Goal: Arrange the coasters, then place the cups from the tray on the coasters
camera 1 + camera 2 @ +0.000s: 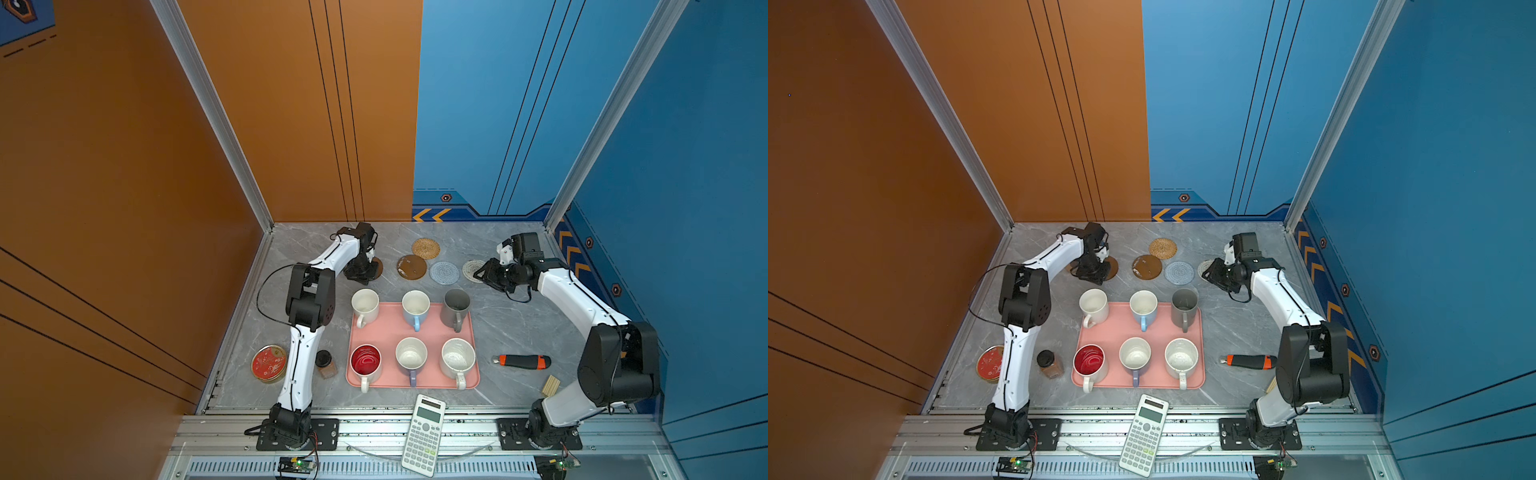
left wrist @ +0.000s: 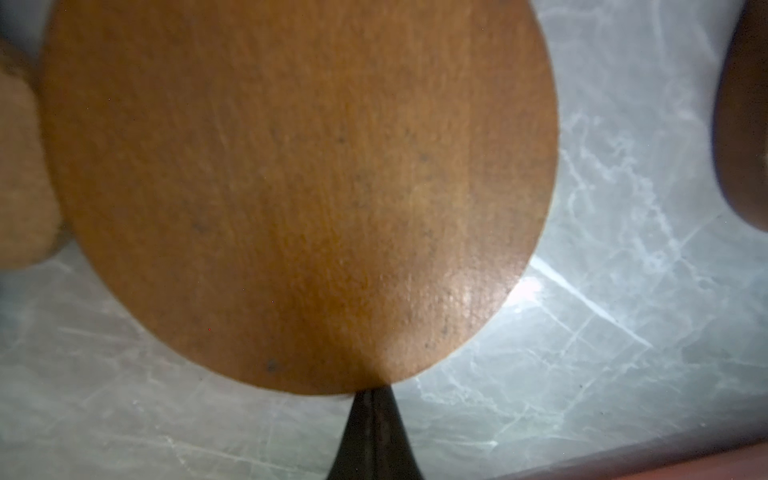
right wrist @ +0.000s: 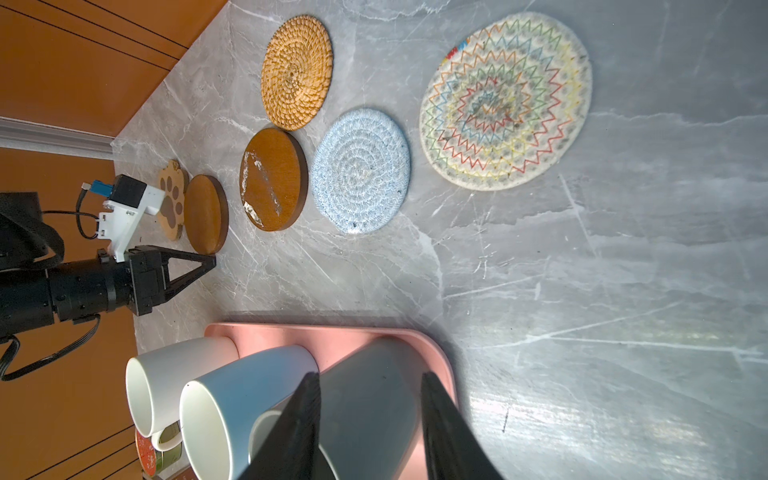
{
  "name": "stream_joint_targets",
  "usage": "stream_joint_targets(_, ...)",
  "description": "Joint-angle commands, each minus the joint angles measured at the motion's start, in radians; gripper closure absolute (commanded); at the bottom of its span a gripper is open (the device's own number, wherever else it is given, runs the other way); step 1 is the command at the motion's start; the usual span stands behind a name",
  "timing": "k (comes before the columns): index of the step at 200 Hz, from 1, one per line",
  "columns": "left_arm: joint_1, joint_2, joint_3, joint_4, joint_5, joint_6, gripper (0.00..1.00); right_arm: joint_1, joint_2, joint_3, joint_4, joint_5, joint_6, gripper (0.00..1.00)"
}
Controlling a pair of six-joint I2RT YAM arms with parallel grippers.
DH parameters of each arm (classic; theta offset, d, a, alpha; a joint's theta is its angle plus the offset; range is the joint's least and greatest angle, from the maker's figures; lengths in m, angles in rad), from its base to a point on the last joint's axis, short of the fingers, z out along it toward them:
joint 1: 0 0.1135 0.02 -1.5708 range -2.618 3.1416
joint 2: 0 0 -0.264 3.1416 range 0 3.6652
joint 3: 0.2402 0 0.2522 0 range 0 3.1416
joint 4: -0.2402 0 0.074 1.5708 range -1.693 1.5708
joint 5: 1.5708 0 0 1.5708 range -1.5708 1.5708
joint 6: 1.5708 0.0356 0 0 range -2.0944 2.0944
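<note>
Resting at the near rim of the plain brown wooden disc coaster [image 2: 299,187], far left on the grey marble desk [image 2: 623,332], the left tool [image 2: 375,401] is noted fully closed and empty. The right tool [image 3: 370,378] is noted part open and empty, near the whitish woven round coaster [image 3: 505,102], far right. Six handled mugs [image 1: 411,357] are stood on the pink tray [image 1: 390,332].

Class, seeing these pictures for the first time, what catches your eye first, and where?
The pink tray mid-table draws the eye, with six mugs in two rows, the red-lined mug at its near left corner. Behind it lie round coasters, the zigzag-stitched one to the right gaudiest; the left gripper, shut, sits at the edge of a brown disc.
</note>
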Motion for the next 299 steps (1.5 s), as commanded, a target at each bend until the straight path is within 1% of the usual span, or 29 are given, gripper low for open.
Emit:
stream_joint_targets(1, -0.002, 0.041, 0.041, -0.013, -0.044, -0.016, 1.00, 0.003, 0.003, 0.019, 0.006, -0.007, 0.011, 0.61)
stream_joint_targets(71, 0.004, 0.074, 0.158, -0.013, -0.045, -0.025, 1.00, 0.004, 0.005, 0.022, 0.006, -0.009, 0.013, 0.61)
stream_joint_targets(109, 0.004, 0.069, 0.184, -0.014, -0.037, -0.029, 1.00, 0.009, 0.013, 0.037, 0.006, -0.011, 0.013, 0.61)
stream_joint_targets(141, -0.006, 0.014, 0.166, -0.014, -0.013, -0.031, 1.00, 0.025, 0.045, 0.082, 0.012, -0.017, 0.011, 0.61)
stream_joint_targets(169, -0.014, -0.061, 0.153, -0.014, -0.016, -0.029, 1.00, 0.047, 0.114, 0.156, 0.014, -0.028, 0.010, 0.62)
stream_joint_targets(204, -0.013, -0.162, 0.154, -0.013, -0.004, -0.039, 1.00, 0.085, 0.248, 0.295, 0.007, -0.050, 0.000, 0.77)
stream_joint_targets(215, -0.014, -0.193, 0.147, -0.009, 0.003, -0.041, 1.00, 0.097, 0.297, 0.343, 0.002, -0.058, -0.001, 0.84)
stream_joint_targets(232, -0.014, -0.251, 0.109, 0.019, 0.018, -0.048, 1.00, 0.116, 0.378, 0.420, -0.005, -0.077, -0.003, 0.91)
stream_joint_targets(245, -0.013, -0.302, 0.054, 0.055, 0.037, -0.056, 1.00, 0.132, 0.438, 0.480, -0.015, -0.084, -0.005, 0.95)
stream_joint_targets(276, -0.015, -0.448, -0.132, 0.193, 0.086, -0.086, 1.00, 0.161, 0.585, 0.606, -0.047, -0.096, -0.007, 0.96)
stream_joint_targets(281, -0.015, -0.471, -0.165, 0.213, 0.090, -0.090, 1.00, 0.163, 0.605, 0.645, -0.052, -0.096, -0.007, 0.96)
stream_joint_targets(299, -0.019, -0.564, -0.288, 0.297, 0.098, -0.101, 1.00, 0.171, 0.665, 0.701, -0.068, -0.095, -0.006, 0.96)
